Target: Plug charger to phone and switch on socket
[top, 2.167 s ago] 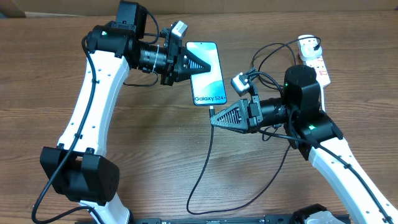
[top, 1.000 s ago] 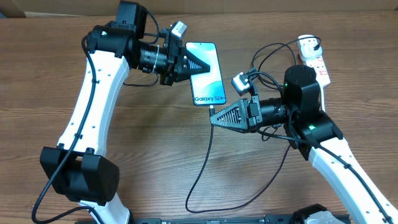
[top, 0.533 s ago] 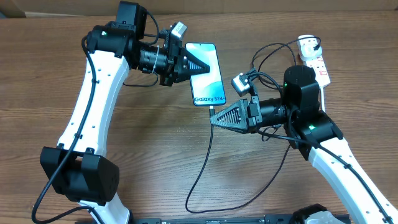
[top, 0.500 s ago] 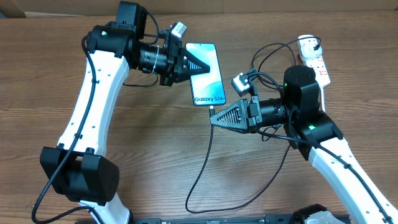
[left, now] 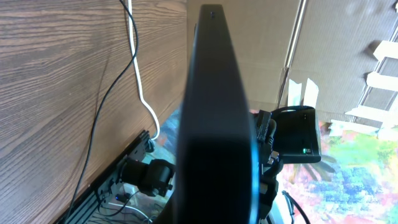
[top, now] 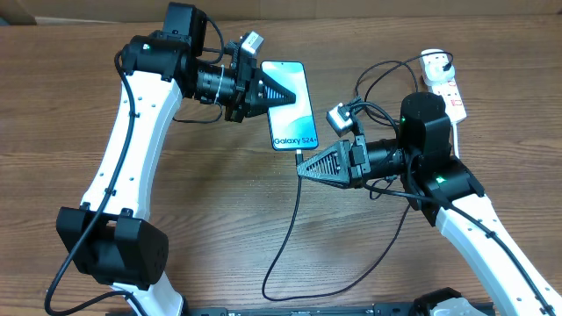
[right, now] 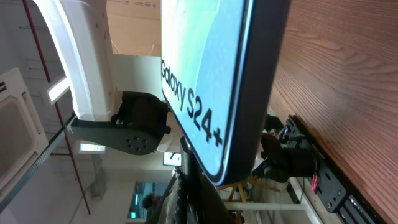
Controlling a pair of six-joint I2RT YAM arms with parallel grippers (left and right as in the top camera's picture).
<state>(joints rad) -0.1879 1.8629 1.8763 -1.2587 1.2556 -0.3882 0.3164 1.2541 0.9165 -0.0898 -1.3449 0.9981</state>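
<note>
My left gripper [top: 279,93] is shut on the phone [top: 297,118] and holds it above the table with its light blue "Galaxy S24+" screen facing up. In the left wrist view the phone [left: 214,124] shows edge-on and hides the jaws. My right gripper [top: 303,168] is shut on the charger's black connector [top: 299,155], whose tip sits at the phone's bottom edge. I cannot tell whether it is seated. The right wrist view shows the screen [right: 205,81] with the connector [right: 185,168] under it. The black cable [top: 285,237] trails to the front. The socket [top: 446,86] lies at the far right.
A white plug adapter [top: 433,61] sits on the socket's far end, with black cable loops [top: 378,79] beside it. A white cord [left: 142,87] and a thin black cable [left: 102,106] lie on the table in the left wrist view. Cardboard [top: 369,7] lines the back edge.
The phone in my left gripper has shifted very slightly left and towards the connector. The right gripper and the cable have not moved.
</note>
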